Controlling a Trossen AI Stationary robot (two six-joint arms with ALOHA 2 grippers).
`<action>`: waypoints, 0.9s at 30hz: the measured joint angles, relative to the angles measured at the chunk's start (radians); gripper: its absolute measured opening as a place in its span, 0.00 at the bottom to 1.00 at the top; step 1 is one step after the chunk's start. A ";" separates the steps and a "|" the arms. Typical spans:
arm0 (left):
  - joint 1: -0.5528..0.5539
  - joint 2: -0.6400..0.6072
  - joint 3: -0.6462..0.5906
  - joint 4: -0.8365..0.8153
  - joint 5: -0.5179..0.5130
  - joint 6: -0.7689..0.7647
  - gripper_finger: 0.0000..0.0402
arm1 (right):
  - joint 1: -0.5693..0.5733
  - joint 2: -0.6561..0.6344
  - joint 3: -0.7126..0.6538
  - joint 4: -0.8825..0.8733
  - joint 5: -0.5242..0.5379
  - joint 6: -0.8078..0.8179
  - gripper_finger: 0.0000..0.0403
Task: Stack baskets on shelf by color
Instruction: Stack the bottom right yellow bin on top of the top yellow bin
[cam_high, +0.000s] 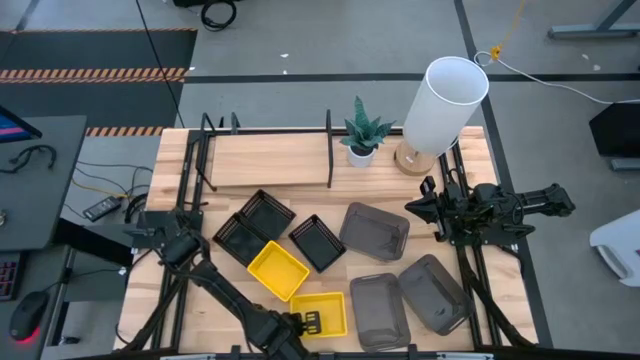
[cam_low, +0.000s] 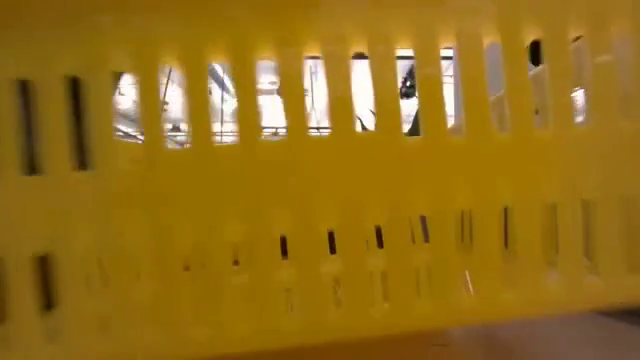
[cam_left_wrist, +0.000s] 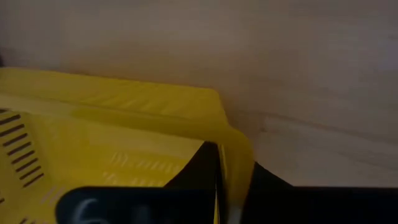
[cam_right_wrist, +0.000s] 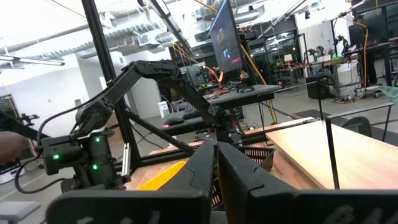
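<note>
A yellow basket (cam_high: 325, 308) lies at the table's near edge and fills the low view (cam_low: 320, 200). My left gripper (cam_high: 310, 321) is shut on its wall (cam_left_wrist: 231, 163). A second yellow basket (cam_high: 277, 268) sits just beyond it. Three black baskets (cam_high: 265, 212) (cam_high: 238, 238) (cam_high: 318, 242) and three grey baskets (cam_high: 374, 230) (cam_high: 380, 308) (cam_high: 433, 292) lie spread over the table. The shelf (cam_high: 265, 160) stands along the far edge. My right gripper (cam_high: 420, 207) (cam_right_wrist: 216, 163) hovers shut on the right, beside the far grey basket, touching nothing. My left gripper holds the near yellow basket by its side wall (cam_left_wrist: 233, 143), close to a corner. One finger (cam_left_wrist: 199, 163) is inside the basket and the other (cam_left_wrist: 267, 177) is outside, with the rim between them. The fingers come from the table's near-left side. Whether the basket is lifted, I cannot tell.
A small green plant in a white pot (cam_high: 360, 150) and a tall white lamp (cam_high: 445, 100) stand at the far right of the table, by the shelf's right end. Bare tabletop (cam_high: 300, 190) lies between the shelf and the baskets.
</note>
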 joint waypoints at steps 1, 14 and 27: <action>-0.004 -0.001 0.000 0.002 -0.004 0.001 0.01 | 0.000 0.000 0.000 0.000 0.000 0.000 0.07; -0.009 -0.195 0.001 0.052 -0.072 -0.144 0.01 | 0.000 0.000 0.000 0.000 0.000 0.000 0.07; 0.026 -0.379 0.000 -0.256 0.108 -0.752 0.01 | 0.000 0.000 0.000 0.000 0.000 0.000 0.07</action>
